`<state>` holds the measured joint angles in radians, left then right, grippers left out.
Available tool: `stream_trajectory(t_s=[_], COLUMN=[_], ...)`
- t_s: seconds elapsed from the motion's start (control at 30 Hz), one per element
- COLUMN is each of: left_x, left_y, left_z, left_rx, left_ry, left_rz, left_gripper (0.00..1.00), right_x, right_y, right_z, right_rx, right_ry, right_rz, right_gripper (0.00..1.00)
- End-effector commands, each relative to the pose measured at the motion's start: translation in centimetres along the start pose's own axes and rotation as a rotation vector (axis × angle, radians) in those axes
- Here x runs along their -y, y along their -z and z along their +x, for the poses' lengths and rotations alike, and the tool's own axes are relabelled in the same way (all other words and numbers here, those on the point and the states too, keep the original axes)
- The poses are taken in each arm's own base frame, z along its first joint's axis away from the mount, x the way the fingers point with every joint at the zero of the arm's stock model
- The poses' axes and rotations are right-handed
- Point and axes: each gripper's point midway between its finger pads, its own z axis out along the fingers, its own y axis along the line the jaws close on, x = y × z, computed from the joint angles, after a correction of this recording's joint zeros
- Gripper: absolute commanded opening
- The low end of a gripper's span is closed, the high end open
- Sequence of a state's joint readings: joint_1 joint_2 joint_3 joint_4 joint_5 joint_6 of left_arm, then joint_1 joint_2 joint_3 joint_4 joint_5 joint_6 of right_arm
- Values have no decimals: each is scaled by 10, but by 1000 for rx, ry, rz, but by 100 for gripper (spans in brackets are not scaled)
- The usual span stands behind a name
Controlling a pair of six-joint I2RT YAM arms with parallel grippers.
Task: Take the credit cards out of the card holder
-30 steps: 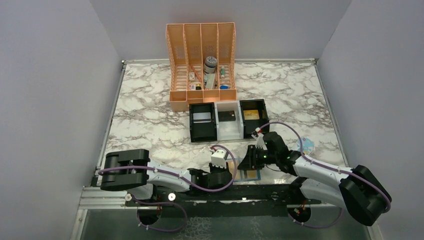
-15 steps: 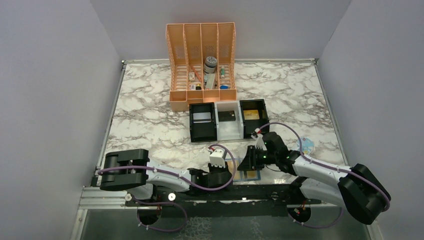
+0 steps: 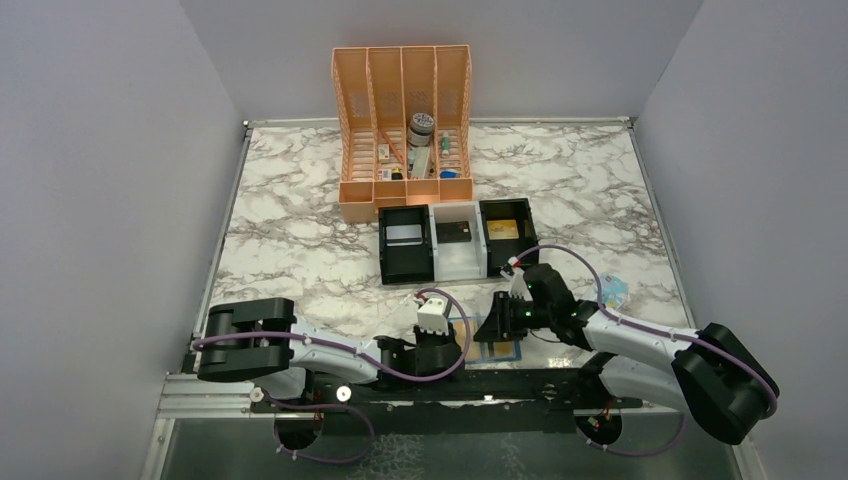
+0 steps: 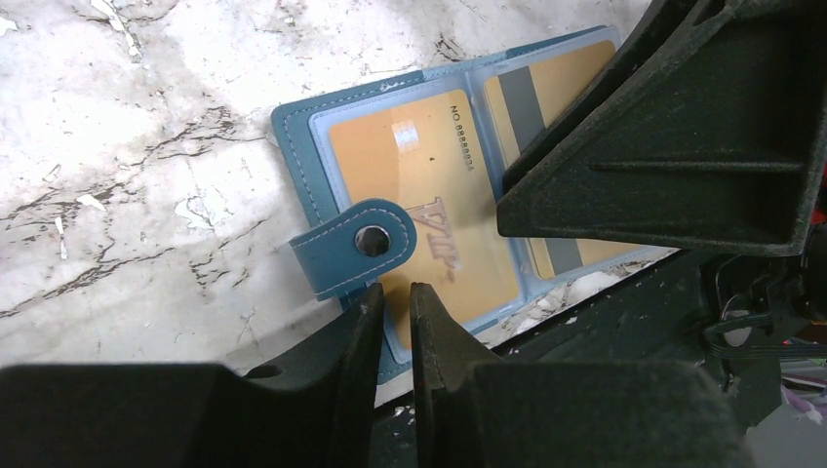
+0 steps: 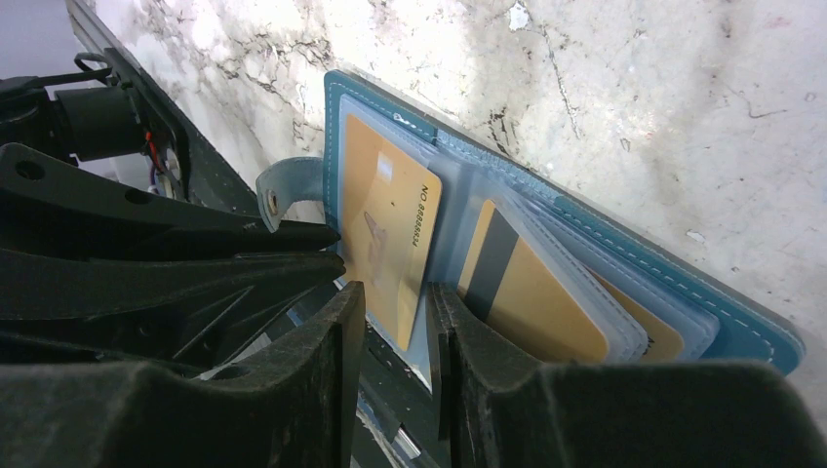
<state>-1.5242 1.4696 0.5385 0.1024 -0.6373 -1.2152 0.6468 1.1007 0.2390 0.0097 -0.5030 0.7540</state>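
Open blue card holder [image 4: 295, 156], gold credit cards [image 4: 414, 171] in clear pockets, left claw [image 4: 395, 297], right claw [image 5: 397, 294] both barely parted, grip unclear

A: "The right hand [image 4: 522, 200] covers most of the second flat gold-tan credit card [image 4: 571, 83], yes?"

B: "Yes. The left hand [image 4: 395, 297] hides part of the left edge of the mid-blue bifold card holder [image 4: 300, 146]. The things in the orange plastic rack [image 3: 400, 192] are too small to name."

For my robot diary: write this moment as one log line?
card holder open flat | credit cards inside | left pincer at its edge, right pincer over its middle
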Motion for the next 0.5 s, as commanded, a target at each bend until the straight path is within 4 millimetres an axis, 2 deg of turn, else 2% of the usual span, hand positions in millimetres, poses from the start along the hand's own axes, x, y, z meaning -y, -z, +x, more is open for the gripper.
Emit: stream_trajectory(t_s=[0.0,0.13,0.3,0.47], left_x=[-8,-6,-14,-23], left_y=[-3,-6,-8,-7], left_z=[3,14,28,31], left_rx=[-4,-37,-76,-82], left_ry=[-27,-7,23,41], left_rz=[-20,3,-4,-20], left_gripper=[19,17,16,15], right_x=[17,18,16,9], right_y=[-1,-1,-3,-3], right_z=[10,11,14,13], right_rx=[-29,-27,-28,-3], right_ry=[0,-8,-25,-48], right_rz=[63,61,38,-9], right_gripper=[32,32,32,28])
